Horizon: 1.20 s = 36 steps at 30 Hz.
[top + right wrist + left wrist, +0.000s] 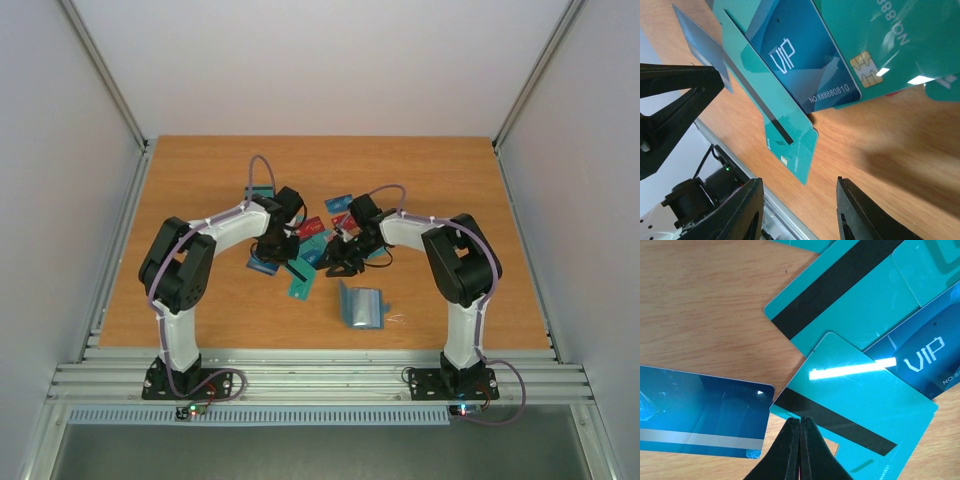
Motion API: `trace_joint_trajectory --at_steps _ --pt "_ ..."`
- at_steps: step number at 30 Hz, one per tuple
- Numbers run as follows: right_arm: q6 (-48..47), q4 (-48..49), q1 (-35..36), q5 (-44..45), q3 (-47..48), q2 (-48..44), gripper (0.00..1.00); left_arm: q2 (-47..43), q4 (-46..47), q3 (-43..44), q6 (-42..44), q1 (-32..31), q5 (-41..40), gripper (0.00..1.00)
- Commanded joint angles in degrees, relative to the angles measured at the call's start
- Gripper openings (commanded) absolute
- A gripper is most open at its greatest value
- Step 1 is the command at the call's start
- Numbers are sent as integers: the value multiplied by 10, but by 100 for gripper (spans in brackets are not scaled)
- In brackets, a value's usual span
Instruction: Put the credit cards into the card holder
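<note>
Seems barely begun. Leaves the credit cards (302, 285) loose on the tabletop (200, 180), apart from the card holder (362, 305), apparently unfilled. Sets the left claw (800, 422) pinched shut at the edge of a striped teal card (855, 405); hangs the right claw (800, 200) half-open, empty.

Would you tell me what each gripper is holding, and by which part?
The left gripper pinches the dark-striped teal card by its stripe-side long edge. The right gripper is open, holding nothing.

Robot lab enclosure; white panel walls (300, 60), aluminium rails (300, 375), wooden table (450, 200).
</note>
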Motion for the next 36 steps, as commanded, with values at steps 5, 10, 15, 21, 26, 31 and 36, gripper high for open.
trace_joint_trajectory --at_steps 5,10,15,21,26,31,36 --pt "-18 -16 -1 -17 34 22 42 24 17 8 15 4 -11 1" --pt "-19 -20 -1 -18 44 34 42 38 22 1 15 4 -14 1" --pt "-19 -19 -1 -19 50 47 42 44 29 -9 16 4 -16 1" --pt "-19 -19 0 -25 60 59 42 50 34 -14 16 4 -12 1" --pt "-17 -15 0 -29 63 65 42 52 38 -16 15 4 -6 0" --pt "-12 -10 1 -38 73 84 42 53 38 -18 13 4 3 0" --pt "-7 -3 4 -48 80 97 42 54 37 -18 16 4 9 0"
